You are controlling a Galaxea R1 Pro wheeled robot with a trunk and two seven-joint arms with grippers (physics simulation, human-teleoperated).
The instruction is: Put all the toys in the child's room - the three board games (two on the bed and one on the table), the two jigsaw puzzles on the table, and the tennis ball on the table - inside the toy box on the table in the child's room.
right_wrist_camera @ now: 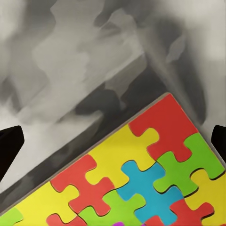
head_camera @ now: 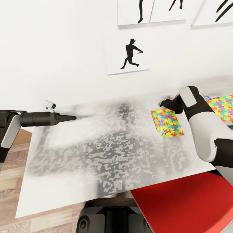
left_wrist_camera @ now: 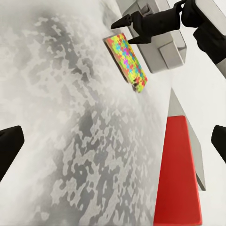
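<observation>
Lying flat on the table (head_camera: 106, 155), 1 jigsaw puzzle (head_camera: 166, 123) sits at about 2 o'clock on the glossy grey top, its near edge chipped by a missing piece. A second puzzle (head_camera: 223, 106) lies farther toward 3 o'clock, partly hidden behind the right arm. The right gripper (head_camera: 164, 103) hovers just above the first puzzle's far edge, fingers (left_wrist_camera: 123, 21) spread apart and holding nothing. At 9 o'clock the left gripper (head_camera: 72, 118) points across the table, fingers (left_wrist_camera: 9, 146) wide apart and empty. A red chair (head_camera: 187, 207) stands at 5 o'clock.
</observation>
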